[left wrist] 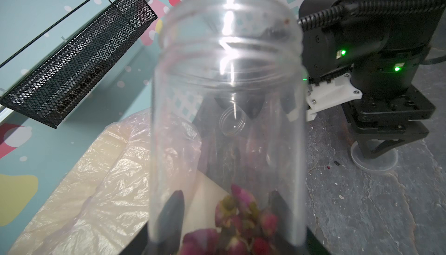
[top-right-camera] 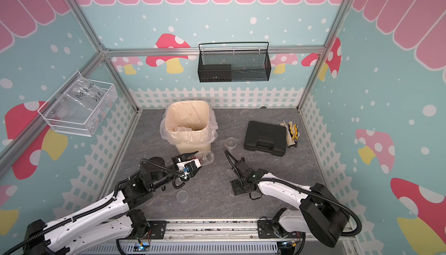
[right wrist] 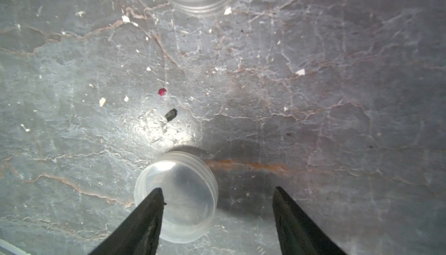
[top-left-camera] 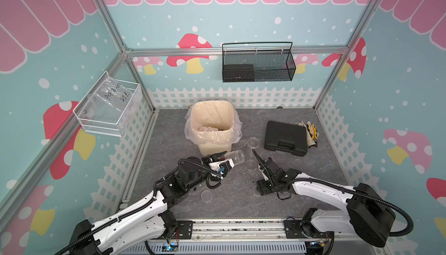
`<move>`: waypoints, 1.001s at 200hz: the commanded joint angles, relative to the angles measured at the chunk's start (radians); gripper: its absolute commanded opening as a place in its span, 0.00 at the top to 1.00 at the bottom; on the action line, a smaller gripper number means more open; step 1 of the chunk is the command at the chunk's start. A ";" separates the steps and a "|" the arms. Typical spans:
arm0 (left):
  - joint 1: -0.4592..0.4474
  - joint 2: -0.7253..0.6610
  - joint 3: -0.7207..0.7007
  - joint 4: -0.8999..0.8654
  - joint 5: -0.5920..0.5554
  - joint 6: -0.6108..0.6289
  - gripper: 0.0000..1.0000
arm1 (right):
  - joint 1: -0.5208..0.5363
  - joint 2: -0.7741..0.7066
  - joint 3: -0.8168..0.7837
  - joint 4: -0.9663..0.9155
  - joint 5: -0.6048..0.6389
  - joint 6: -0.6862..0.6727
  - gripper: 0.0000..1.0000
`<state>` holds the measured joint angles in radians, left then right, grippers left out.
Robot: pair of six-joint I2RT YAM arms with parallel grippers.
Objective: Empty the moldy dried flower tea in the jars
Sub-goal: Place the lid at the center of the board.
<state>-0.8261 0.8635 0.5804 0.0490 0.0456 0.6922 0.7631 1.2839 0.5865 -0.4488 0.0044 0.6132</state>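
Clear jar (left wrist: 226, 121) blurry in L gripper (left wrist: 225, 203); tea (left wrist: 241, 220) partly cut off.

Left tool (left wrist: 226, 193) gripping, right tool (right wrist: 217, 189) spread

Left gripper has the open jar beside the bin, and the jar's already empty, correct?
Not empty. The left wrist view shows the moldy dried flower tea lying at the bottom of the jar. The rest stands: the left gripper holds the open jar beside the bin.

Glossy clear plastic jar (left wrist: 226, 85), matt slate-look tabletop (right wrist: 337, 97)
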 commanded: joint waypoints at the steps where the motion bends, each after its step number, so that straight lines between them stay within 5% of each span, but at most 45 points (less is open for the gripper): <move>1: -0.004 -0.018 -0.005 0.006 0.017 0.006 1.00 | 0.014 0.035 -0.008 -0.083 0.046 0.017 0.27; 93: -0.004 -0.045 0.126 -0.066 -0.012 -0.084 1.00 | 0.018 -0.136 0.098 -0.046 0.012 0.034 0.27; 172: 0.005 0.083 0.549 -0.515 -0.339 0.034 1.00 | 0.019 -0.377 0.144 0.105 0.119 -0.077 0.24; 200: 0.065 0.158 0.671 -0.603 -0.360 0.075 1.00 | 0.019 -0.455 0.103 0.227 0.132 -0.127 0.21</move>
<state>-0.8051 0.9714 1.1652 -0.3988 -0.2352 0.7052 0.7742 0.8833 0.7193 -0.3466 0.0937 0.5461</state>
